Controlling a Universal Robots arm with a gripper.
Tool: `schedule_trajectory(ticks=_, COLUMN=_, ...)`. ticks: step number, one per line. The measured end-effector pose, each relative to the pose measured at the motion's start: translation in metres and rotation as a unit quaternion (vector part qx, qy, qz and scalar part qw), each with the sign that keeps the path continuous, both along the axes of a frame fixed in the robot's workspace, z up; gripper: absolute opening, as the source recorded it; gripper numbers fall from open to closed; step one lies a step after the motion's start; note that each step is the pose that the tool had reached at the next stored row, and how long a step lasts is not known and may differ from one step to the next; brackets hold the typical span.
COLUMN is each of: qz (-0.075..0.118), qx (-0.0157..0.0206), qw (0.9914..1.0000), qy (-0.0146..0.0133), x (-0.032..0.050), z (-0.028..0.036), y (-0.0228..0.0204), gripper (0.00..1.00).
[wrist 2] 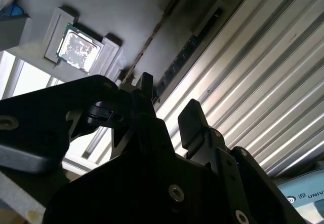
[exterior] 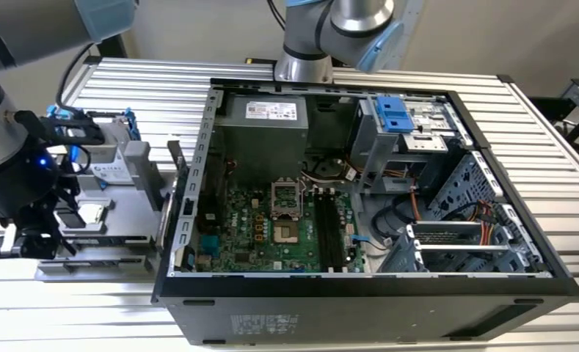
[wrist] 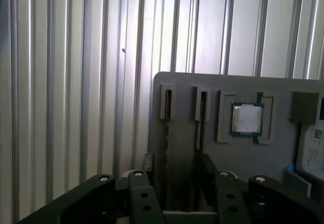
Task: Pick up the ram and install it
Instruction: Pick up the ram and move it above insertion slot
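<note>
The ribbed metal table [exterior: 544, 147] carries everything. On it, well off to one side of the gripper [wrist: 177, 165], stands the open computer case [exterior: 368, 301] with its green motherboard [exterior: 260, 220] exposed. In the exterior view my arm [exterior: 5, 147] hangs at the exterior view's left, beside the case and over the grey parts tray [wrist: 182, 87].

The gripper hovers just above that tray. Its two black fingers [wrist: 148, 165] stand apart with clear space between them, and I see nothing clamped in them.

A silver hard drive [exterior: 113, 167] in a blue frame sits on the tray, further along it than the gripper, towards the far end in the exterior view.

The ram [wrist 2: 179, 62] lies in a narrow slot of the tray, on edge, grey-green with a row of dark chips. It runs lengthwise ahead of the gripper, and its near end passes under the gap close to one finger. In the first wrist view the same stick [wrist: 201, 125] runs down until it is hidden behind the finger on that side. I cannot tell whether finger and stick touch. A second slot lies just beside it, under the gap.

A square processor chip [wrist: 247, 118] rests in its own pocket, beyond the ram's slot.
</note>
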State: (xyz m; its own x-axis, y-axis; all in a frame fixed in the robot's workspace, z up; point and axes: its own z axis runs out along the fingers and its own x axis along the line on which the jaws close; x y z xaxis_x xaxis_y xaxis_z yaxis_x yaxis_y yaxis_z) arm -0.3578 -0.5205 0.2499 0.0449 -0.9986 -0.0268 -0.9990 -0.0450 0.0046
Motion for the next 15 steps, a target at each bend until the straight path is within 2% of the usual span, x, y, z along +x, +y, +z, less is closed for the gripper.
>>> schedule_trajectory(ticks=8, qz=-0.004, qx=0.0001, qw=0.99999, qy=-0.0001, x=-0.0001, z=-0.0074, y=-0.0020, gripper=1.00)
schedule_trajectory(ticks=15, qz=-0.005, qx=0.0001, qw=0.99999, qy=-0.0001, x=-0.0001, z=-0.0135, y=-0.0058, gripper=1.00)
